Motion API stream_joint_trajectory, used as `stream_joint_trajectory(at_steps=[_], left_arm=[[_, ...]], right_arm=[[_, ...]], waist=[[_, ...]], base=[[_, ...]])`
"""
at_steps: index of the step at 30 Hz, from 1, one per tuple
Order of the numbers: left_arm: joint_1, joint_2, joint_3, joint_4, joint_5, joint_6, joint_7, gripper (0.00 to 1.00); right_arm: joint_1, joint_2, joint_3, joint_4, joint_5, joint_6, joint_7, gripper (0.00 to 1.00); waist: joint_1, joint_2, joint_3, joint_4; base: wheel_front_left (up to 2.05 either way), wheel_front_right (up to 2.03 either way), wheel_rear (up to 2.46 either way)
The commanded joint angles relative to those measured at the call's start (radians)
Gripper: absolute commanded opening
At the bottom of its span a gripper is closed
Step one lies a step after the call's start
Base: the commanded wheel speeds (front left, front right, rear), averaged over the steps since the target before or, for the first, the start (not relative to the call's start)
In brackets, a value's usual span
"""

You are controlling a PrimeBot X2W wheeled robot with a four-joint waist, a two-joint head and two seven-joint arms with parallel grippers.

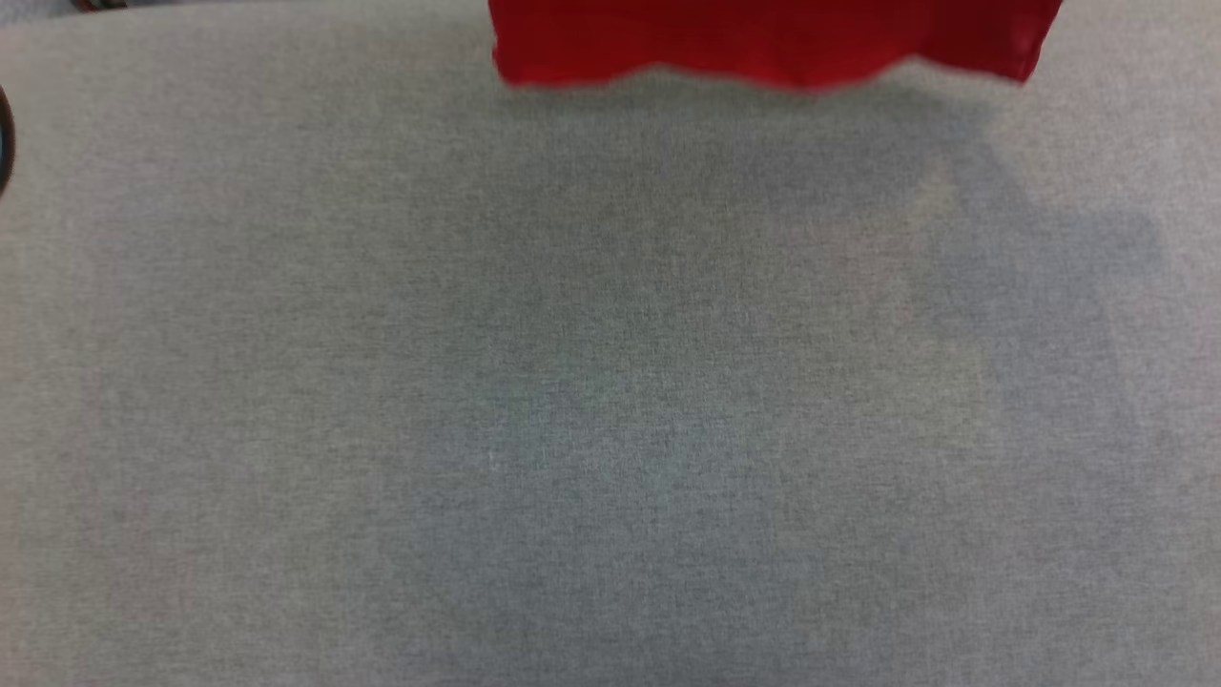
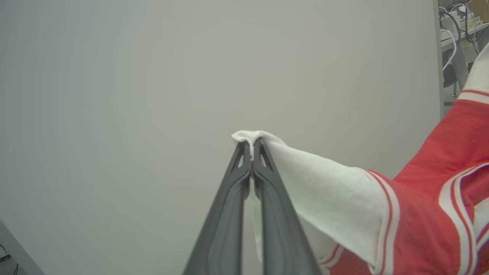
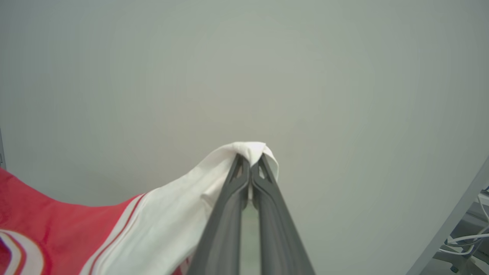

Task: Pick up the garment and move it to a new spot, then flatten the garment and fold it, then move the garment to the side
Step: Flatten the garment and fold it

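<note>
Red garment [image 1: 763, 43], striped-trim white sleeves, one tip apiece in closed left fingers [image 2: 229, 214] and closed right fingers [image 3: 229, 217].

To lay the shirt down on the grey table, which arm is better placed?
Neither alone, probably: left gripper and right gripper each pinch a white sleeve of the garment, so both should lower together.

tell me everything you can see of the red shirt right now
The garment is a red jersey shirt of thin, soft-looking cloth, with white short sleeves and red-and-white striped trim at the sleeve seams. It hangs spread between both arms: the left tool is shut on one white sleeve tip, the right tool on the other. In the head view its wavy red hem hangs at the top edge over the grey table, casting a shadow there.
</note>
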Motion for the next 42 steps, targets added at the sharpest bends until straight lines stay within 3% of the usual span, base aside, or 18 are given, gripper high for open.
stream_joint_trajectory(at_steps=[1,12,19,30,36,42], left_arm=[[-0.036,-0.008,0.013,0.012,0.014,0.015,-0.022,0.0],[-0.121,-0.004,0.057,0.076,0.024,0.044,-0.06,0.0],[-0.094,0.02,0.05,0.121,0.024,0.017,-0.086,0.0],[0.081,0.022,0.029,0.198,-0.022,-0.03,-0.169,0.0],[0.225,0.028,0.024,0.21,-0.054,-0.048,-0.21,0.0],[0.424,0.05,0.044,0.183,-0.078,-0.029,-0.23,0.0]], right_arm=[[-0.049,0.015,0.006,0.037,-0.02,-0.001,-0.026,0.0],[-0.293,0.134,0.061,0.329,-0.085,-0.001,-0.157,0.0],[-0.309,0.195,0.128,0.428,-0.052,-0.001,-0.216,0.0],[-0.142,0.223,0.276,0.484,0.055,-0.001,-0.283,0.0],[0.004,0.2,0.37,0.43,0.136,-0.001,-0.309,0.0],[0.175,0.169,0.452,0.346,0.209,-0.001,-0.328,0.0]], waist=[[-0.0002,0.0,0.066,-0.024],[-0.0002,0.0,0.138,-0.046],[-0.0002,0.0,0.152,-0.048],[-0.0002,0.0,0.085,-0.037],[-0.0002,0.0,0.024,-0.027],[-0.0002,0.0,-0.036,-0.037]], base=[[0.0,0.0,0.0],[0.0,0.0,0.0],[0.0,0.0,0.0],[0.0,0.0,0.0],[0.0,0.0,0.0],[0.0,0.0,0.0]])
